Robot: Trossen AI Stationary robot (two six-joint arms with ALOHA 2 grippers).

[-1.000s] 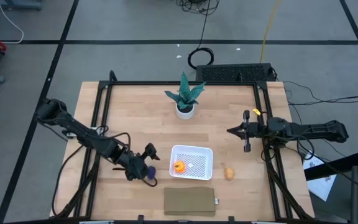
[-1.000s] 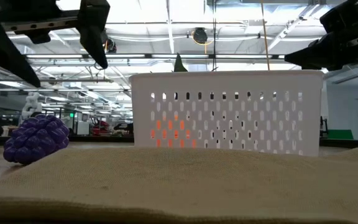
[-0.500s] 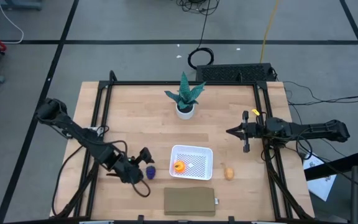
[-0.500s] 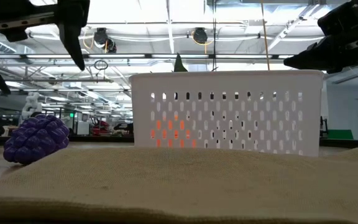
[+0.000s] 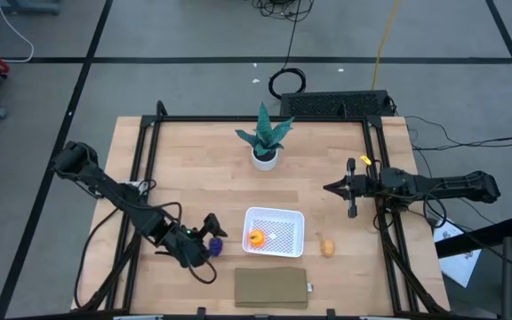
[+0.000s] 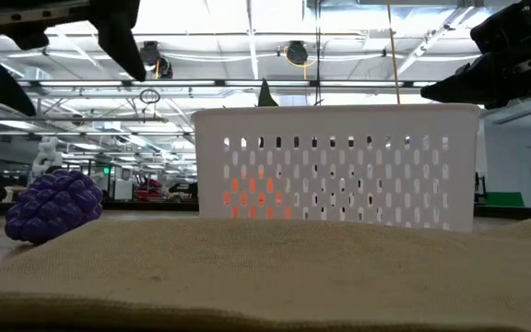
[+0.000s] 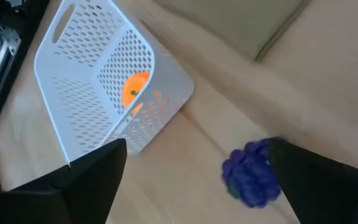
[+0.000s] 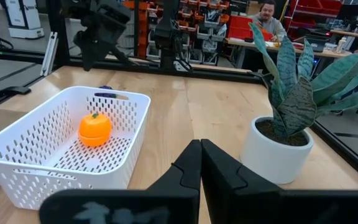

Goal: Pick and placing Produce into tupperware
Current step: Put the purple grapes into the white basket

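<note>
A: Where is the produce?

B: The orange piece lies inside the white tupperware, toward its left wall. It shows there in the right wrist view too, on the mesh bottom. The purple piece sits on the wooden surface just left of the tupperware, not touching it. The tan oval lies on the surface to the right of the tupperware, a little apart from its wall.

A: And the left pincer?

B: The left pincer hangs over the purple piece, fingers spread wide. In the left wrist view the two dark fingers stand far apart, with the purple piece between them and nearer one finger; nothing is gripped. In the low view the purple piece rests on the surface, with the fingers well above it.

A: The right one?

B: The right pincer waits near the right edge of the surface, well apart from the tupperware, pointing left. Its fingers are pressed together, holding nothing.

A: Anything else on the surface?

B: A potted plant stands behind the tupperware, near the far edge. A flat brown slab lies just in front of the tupperware
</note>
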